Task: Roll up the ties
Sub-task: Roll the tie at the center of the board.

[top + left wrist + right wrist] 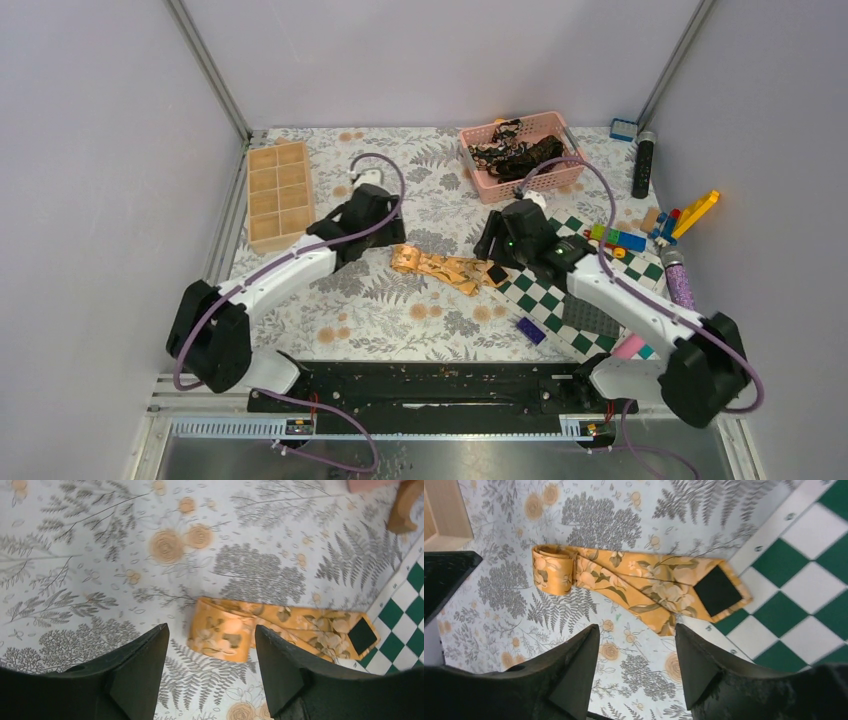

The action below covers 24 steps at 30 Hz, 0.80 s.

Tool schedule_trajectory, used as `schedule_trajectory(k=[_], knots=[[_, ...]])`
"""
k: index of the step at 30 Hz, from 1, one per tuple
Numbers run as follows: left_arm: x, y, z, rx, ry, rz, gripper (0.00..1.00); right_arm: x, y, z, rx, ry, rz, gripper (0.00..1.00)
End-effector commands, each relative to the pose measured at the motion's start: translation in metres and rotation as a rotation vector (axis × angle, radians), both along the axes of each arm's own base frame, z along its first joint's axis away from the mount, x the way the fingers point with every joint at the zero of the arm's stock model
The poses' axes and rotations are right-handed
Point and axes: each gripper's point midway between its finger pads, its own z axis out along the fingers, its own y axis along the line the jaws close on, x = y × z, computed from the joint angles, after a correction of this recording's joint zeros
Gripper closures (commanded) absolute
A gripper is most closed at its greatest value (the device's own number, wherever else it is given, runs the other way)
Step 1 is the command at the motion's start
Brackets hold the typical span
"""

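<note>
Fern-printed cloth (400, 320) covers our table. Left of centre, our left gripper (210, 680) hangs spread and empty just short of the golden tie (270, 625). The tie lies mid-frame, left end curled, tip on the checked board (540, 295). Our right gripper (636, 675) hovers spread too. We judge the fabric light, limp and slippery; we would pinch the curled end. Dark ties (515, 150) sit in the pink basket (478, 165), upper right.

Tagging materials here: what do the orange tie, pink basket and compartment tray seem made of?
Orange tie: soft fabric with slight sheen, possibly silk or polyester; one end is rolled up. Pink basket: likely moulded plastic, with slotted walls. Compartment tray: matte tan, perhaps wood or plastic; the look leaves it open.
</note>
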Motion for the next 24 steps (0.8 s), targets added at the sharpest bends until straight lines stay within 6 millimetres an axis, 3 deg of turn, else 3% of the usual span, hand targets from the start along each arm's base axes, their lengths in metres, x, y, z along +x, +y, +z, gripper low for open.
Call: schedule_trajectory(k=[1,8,15,19,24], knots=[[0.007,0.01,0.001,-0.227,0.002,0.048,0.34,0.017,0.052,0.005,0.163,0.045,0.098,0.39],[0.007,0.029,-0.015,-0.318,0.024,0.102,0.33,0.024,0.122,-0.016,0.308,0.16,0.224,0.49],[0.006,0.037,-0.022,-0.351,0.035,0.122,0.34,0.025,0.172,-0.033,0.361,0.224,0.298,0.56],[0.006,0.04,-0.027,-0.353,0.042,0.13,0.37,0.025,0.184,-0.045,0.354,0.257,0.313,0.61],[0.006,0.039,-0.033,-0.358,0.058,0.124,0.4,0.027,0.183,-0.062,0.333,0.287,0.285,0.67]])
